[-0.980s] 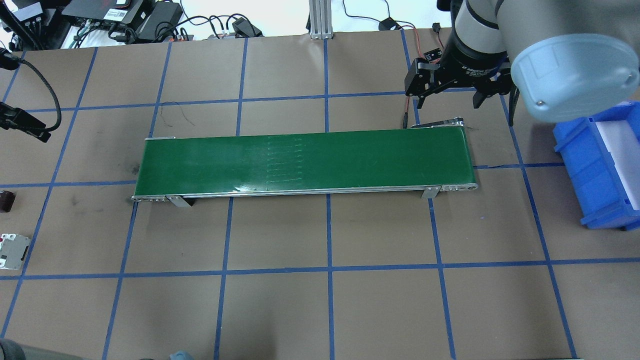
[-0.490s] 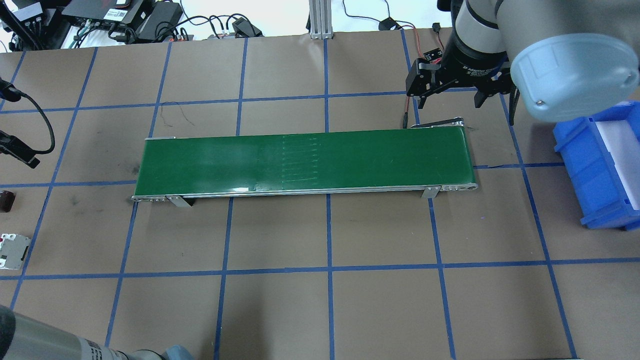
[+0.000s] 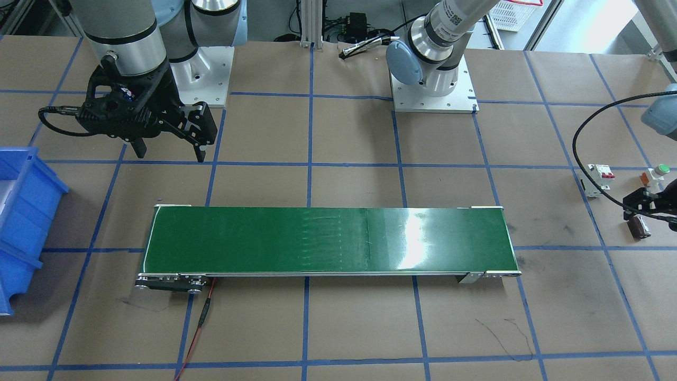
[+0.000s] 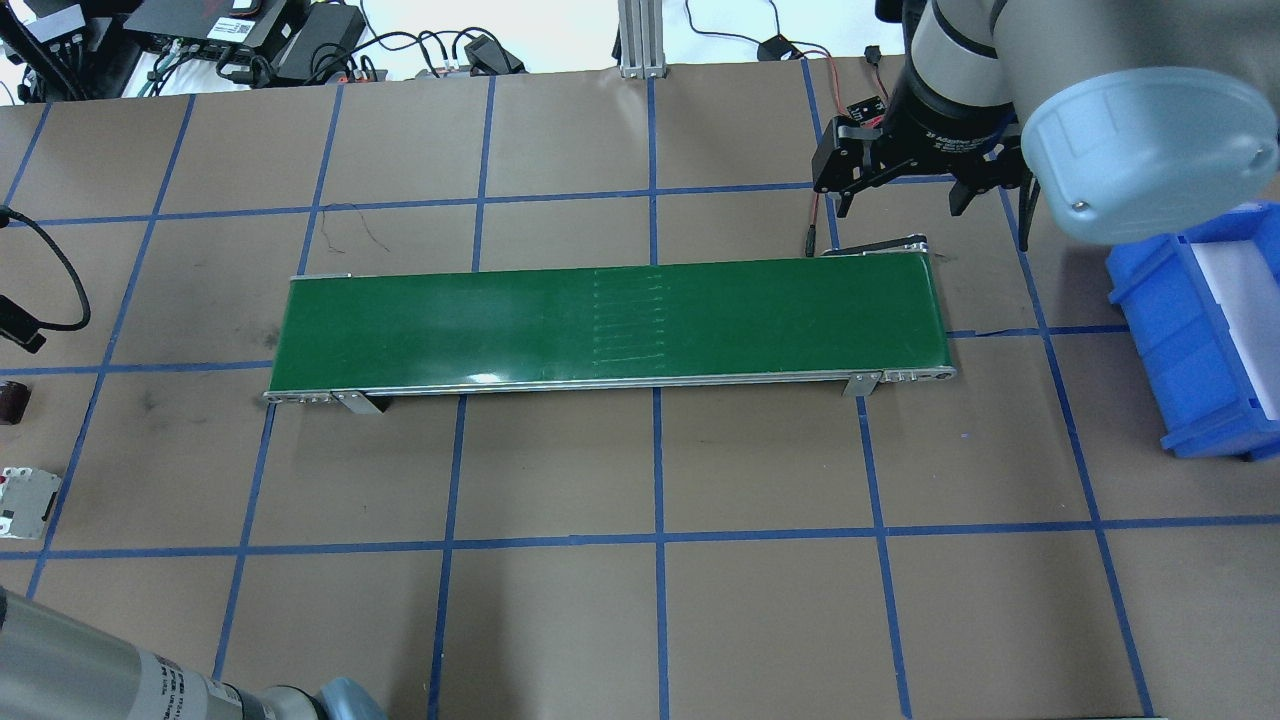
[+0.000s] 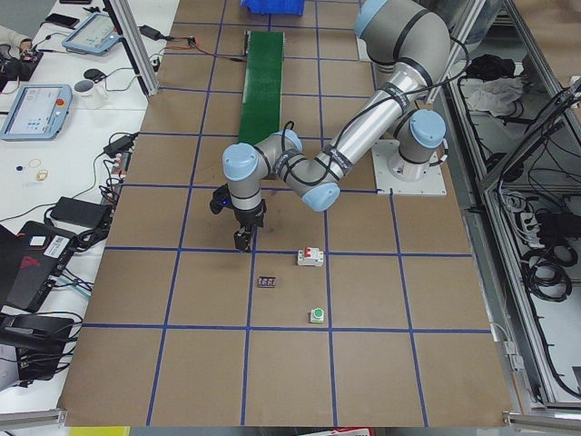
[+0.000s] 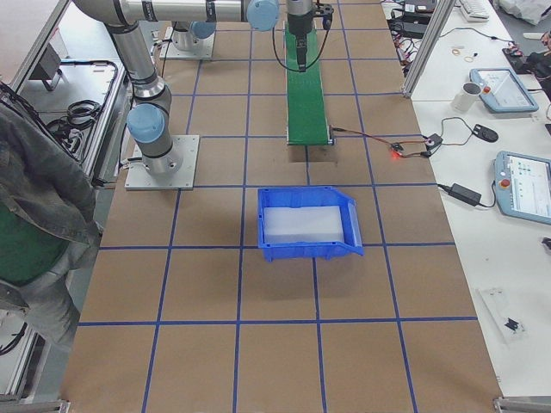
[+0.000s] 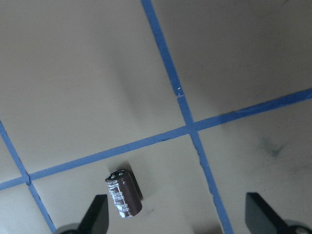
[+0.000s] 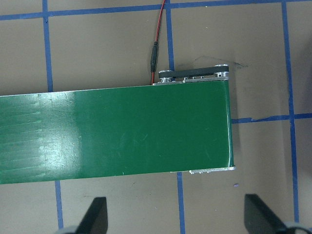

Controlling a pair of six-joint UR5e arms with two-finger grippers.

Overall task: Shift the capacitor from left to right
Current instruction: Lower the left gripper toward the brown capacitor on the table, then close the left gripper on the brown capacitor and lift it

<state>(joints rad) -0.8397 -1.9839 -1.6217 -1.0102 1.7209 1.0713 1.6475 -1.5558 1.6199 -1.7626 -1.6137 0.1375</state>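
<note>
Brown-paper table [image 4: 760,460] with a blue tape grid. We see a long green conveyor belt [image 4: 600,325] across its middle, nothing on it. A blue bin [image 4: 1190,340] sits on the table at the right end, past the belt.

The right gripper [image 4: 900,205] hangs over the belt's right end, at its far edge. Its fingers are spread wide with nothing between them.

The left gripper [image 7: 179,217] is at the table's left end, well past the belt. Its fingers [image 7: 97,214] are also spread wide and hold nothing.

A white breaker [image 4: 25,503] with red switches lies on the left end. Just beside it, further left, is a green-topped push button [image 3: 657,172].

The capacitor [image 7: 124,193] lies on its side on the paper at the left end, just far of the breaker. In the wrist view we see it within the open span of the left gripper, close to one finger and well off from the other. It is not pinched, and that finger does not touch it.
</note>
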